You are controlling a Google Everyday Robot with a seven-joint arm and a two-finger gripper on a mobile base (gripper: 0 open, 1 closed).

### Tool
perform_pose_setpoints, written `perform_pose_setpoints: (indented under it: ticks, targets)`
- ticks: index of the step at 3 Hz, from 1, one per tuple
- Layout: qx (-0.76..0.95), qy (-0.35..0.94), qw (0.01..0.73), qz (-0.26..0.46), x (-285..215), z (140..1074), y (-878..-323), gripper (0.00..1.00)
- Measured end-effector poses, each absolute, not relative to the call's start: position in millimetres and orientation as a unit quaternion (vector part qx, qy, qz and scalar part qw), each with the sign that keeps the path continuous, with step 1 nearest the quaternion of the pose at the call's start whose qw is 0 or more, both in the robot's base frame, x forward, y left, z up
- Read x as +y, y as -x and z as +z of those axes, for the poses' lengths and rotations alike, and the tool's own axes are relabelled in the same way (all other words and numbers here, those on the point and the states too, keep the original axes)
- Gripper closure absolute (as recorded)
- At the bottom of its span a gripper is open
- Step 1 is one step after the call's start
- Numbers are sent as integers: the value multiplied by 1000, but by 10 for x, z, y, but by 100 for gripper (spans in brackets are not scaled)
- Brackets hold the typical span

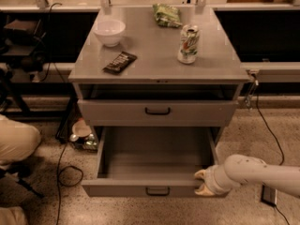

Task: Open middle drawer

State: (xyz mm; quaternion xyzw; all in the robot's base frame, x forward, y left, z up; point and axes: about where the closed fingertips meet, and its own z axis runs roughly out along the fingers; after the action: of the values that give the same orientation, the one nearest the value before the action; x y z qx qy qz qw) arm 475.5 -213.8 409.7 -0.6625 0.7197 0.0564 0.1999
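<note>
Item: middle drawer (154, 165), standing well out beneath the surface (154, 64).
Tool (202, 182): at the front panel's right corner; whether wide or closed cannot be told.
Risks, 2: off-centre contact could skew and jam the tray; more pulling could overrun the runners.

white bowl (109, 31), chocolate bar (120, 63), soda can (188, 43) and green bag (167, 14) sit apart on the cabinet top (154, 55).

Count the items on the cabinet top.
4: white bowl back left, chocolate bar front left, green bag back, can right. The gripper is at the front right corner of the open middle drawer.
</note>
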Motion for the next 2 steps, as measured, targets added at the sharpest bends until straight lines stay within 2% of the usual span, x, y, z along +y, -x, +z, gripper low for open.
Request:
perform_pose_setpoints:
  ticks: [1, 2]
  targets:
    - [720, 662, 200, 56, -2131, 4098, -4754, 100]
    - [742, 633, 209, 69, -2240, 4040, -4515, 100]
